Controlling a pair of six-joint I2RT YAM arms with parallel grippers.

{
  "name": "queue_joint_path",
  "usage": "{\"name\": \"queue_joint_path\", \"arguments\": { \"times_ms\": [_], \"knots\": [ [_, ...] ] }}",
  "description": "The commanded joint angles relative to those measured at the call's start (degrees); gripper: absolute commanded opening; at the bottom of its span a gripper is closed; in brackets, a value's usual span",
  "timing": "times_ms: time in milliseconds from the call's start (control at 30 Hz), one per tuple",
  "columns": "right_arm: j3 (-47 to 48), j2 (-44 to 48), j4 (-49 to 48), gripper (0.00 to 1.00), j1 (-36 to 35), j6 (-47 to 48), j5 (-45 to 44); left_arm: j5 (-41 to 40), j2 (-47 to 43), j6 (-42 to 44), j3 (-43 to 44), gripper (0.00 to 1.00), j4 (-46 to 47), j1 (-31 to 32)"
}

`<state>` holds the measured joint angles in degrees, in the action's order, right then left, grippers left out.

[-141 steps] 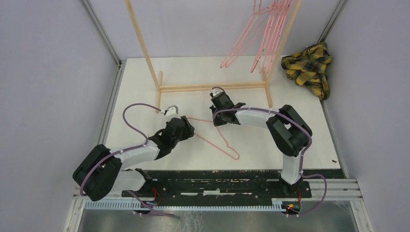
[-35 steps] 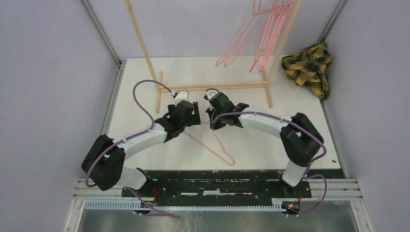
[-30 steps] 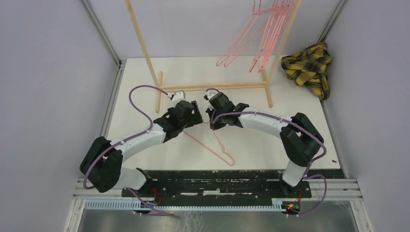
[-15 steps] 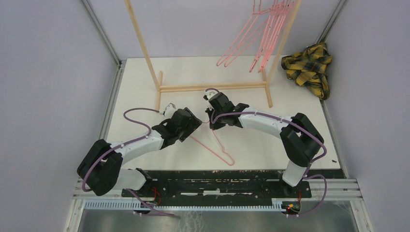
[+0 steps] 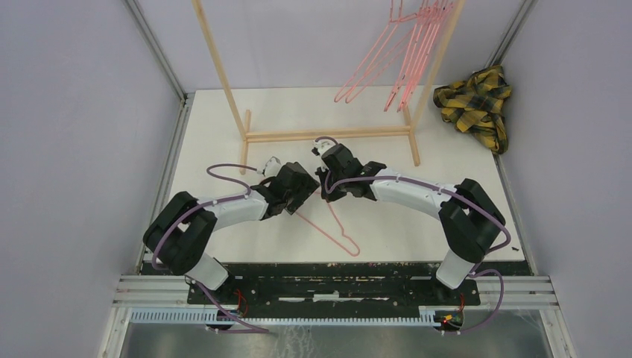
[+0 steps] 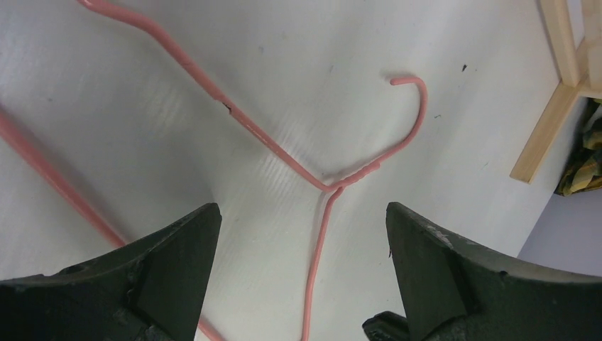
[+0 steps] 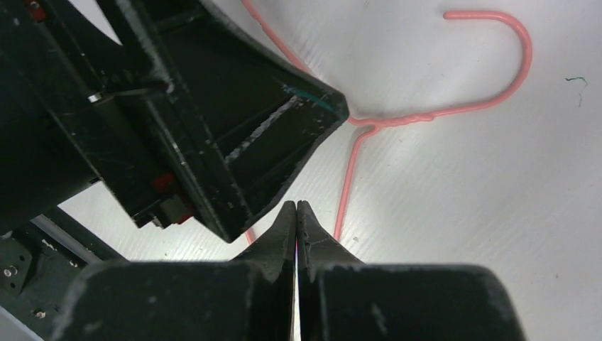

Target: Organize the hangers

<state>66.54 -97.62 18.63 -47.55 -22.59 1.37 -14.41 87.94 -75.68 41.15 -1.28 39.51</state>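
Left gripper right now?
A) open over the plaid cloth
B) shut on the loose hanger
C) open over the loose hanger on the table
C: the left gripper stands open, a finger on either side of the loose hanger lying on the table.

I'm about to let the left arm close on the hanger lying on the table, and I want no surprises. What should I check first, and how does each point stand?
1. Left gripper open: ok.
2. Loose hanger lying on the table, its neck between the left fingers: ok.
3. Left fingers low enough to catch the wire: cannot tell.
4. Right gripper free of the wire: ok, shut with nothing between its jaws.
5. Room between the two grippers: not ok, they are very close together.
6. Space on the rack beside the hung hangers: cannot tell, top rail out of view.
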Motion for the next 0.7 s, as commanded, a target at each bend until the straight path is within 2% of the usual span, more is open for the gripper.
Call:
{"name": "queue_joint_path", "arguments": {
  "times_ms": [0,167,200,267,367,500,667],
  "knots": [
    [-0.76,3.28,-1.64,0.01,-0.49,0.49,-0.77,-0.02,1.28,-2.61,2.94,0.93,3.24,-0.05],
    [-0.41,3.02,0.09,0.01,-0.46,1.16,-3.19,-0.61,2.27,-1.78,3.46,0.93,2.86,-0.04],
    [-0.38,2.93,0.71,0.05,-0.44,1.3,-3.54,-0.86,2.27,-1.79,3.5,0.93,2.87,-0.04],
    [-1.23,3.61,0.48,0.2,-0.48,1.17,-4.17,-1.55,2.61,-1.58,3.69,0.93,2.24,-0.11],
    [-3.18,6.25,-0.34,0.3,-0.44,0.56,-6.42,-3.39,3.21,-0.67,5.44,0.93,-1.48,-0.49],
    [-3.32,9.19,1.43,0.32,-0.37,1.79,-8.84,-2.75,3.92,-0.22,9.6,0.92,-9.76,-2.44],
    [-4.97,11.37,2.66,0.32,-0.33,2.1,-9.54,-7.15,5.14,-1.6,17.63,0.89,-24.04,-3.66]
  ]
}}
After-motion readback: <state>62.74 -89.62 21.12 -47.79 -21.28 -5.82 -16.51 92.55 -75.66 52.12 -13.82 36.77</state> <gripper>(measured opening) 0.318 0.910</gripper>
